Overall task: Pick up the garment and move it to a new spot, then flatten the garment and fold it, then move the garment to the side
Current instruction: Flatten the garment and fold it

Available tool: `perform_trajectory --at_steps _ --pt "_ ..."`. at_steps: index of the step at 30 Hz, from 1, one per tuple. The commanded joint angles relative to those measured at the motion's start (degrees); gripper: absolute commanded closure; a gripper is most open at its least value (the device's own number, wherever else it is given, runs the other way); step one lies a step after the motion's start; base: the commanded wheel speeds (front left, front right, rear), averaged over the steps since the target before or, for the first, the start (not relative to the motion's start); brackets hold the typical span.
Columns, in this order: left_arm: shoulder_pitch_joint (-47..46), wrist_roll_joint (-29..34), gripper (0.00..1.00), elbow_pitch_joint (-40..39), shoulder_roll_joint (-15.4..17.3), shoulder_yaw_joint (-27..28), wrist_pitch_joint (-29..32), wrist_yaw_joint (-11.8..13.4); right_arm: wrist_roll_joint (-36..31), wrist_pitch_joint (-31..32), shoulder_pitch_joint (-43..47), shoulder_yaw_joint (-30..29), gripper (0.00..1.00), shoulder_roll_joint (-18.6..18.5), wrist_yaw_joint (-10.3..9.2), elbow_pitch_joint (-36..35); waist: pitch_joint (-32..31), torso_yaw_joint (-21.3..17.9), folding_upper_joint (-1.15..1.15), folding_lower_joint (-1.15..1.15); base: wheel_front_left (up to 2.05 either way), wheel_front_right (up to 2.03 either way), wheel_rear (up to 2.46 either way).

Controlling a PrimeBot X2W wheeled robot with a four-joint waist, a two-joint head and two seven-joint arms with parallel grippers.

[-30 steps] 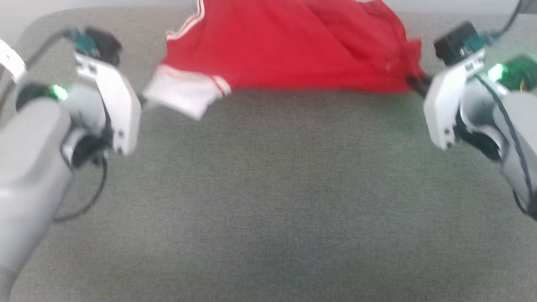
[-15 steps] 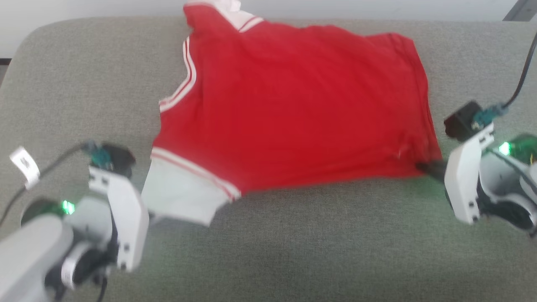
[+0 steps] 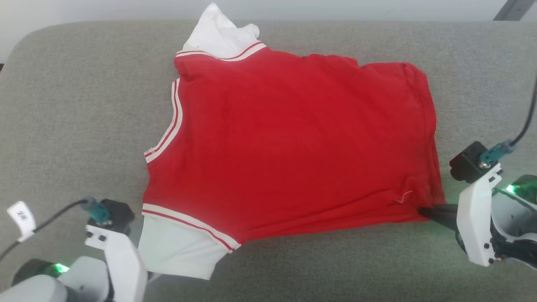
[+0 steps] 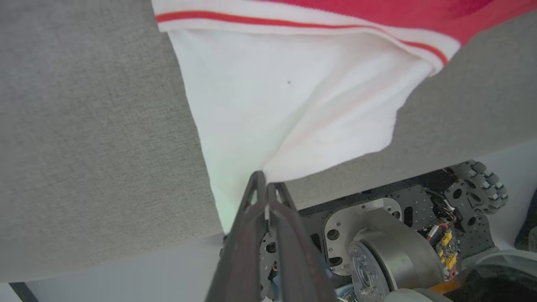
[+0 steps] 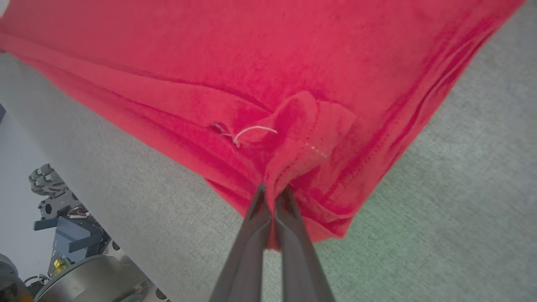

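The garment (image 3: pixel 293 142), a red jersey with white-and-red striped trim, lies spread on a grey cushion (image 3: pixel 75 105), its white sleeves showing at the near left and far top. My left gripper (image 4: pixel 265 184) is shut on the white near-left flap (image 4: pixel 285 105) at the cushion's front edge. My right gripper (image 5: pixel 273 195) is shut on a bunched red corner (image 5: pixel 310 138) of the garment; in the head view its dark fingers (image 3: pixel 436 213) pinch the near-right corner.
The grey cushion extends left, right and in front of the garment, with its front edge (image 4: pixel 126 247) close to my left gripper. My wheeled base (image 4: pixel 398 239) shows below that edge. A pale wall runs behind the cushion (image 3: pixel 105 10).
The whole garment now shows. Both grippers have pulled the garment's near edge toward me, and it now lies spread flatter on the cushion.
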Motion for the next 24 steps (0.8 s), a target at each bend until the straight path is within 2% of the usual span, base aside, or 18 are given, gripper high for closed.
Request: perform_trajectory --at_steps 1,6,10,13,17,24 --pt "0.05 -0.02 1.0 -1.37 1.47 0.83 0.01 0.83 -0.55 -0.51 1.33 -1.6 1.0 0.14 -0.08 -0.55 0.01 -0.43 0.0 0.0 0.0 0.0 0.0" --pt "-2.9 1.88 1.0 -3.43 3.94 2.69 0.06 1.28 -2.2 -1.37 2.15 -4.9 1.0 1.28 -0.08 -1.32 -0.02 -1.13 0.0 0.0 0.0 0.0 0.0" --pt "-7.76 4.74 1.0 -2.67 5.08 4.48 0.34 -0.57 -4.76 -2.71 1.57 -8.42 1.0 3.36 -0.08 -1.18 0.2 -1.93 0.0 0.0 0.0 0.0 0.0" --pt "-12.56 7.3 1.0 -0.35 4.55 5.08 0.51 -3.85 -7.04 -3.51 0.43 -10.6 1.0 5.45 -0.08 -0.49 0.54 -2.49 0.0 0.0 0.0 0.0 0.0" --pt "-19.05 10.43 1.0 5.79 1.43 4.66 0.31 -8.82 -10.4 -4.38 -1.95 -12.38 1.0 8.43 -0.08 1.25 1.39 -3.18 0.0 0.0 0.0 0.0 0.0" --pt "-29.89 15.74 1.0 20.62 -7.41 2.18 -2.32 -18.25 -15.26 -5.99 -7.3 -13.42 1.0 12.86 -0.08 6.43 4.01 -3.48 0.0 0.0 0.0 0.0 0.0"
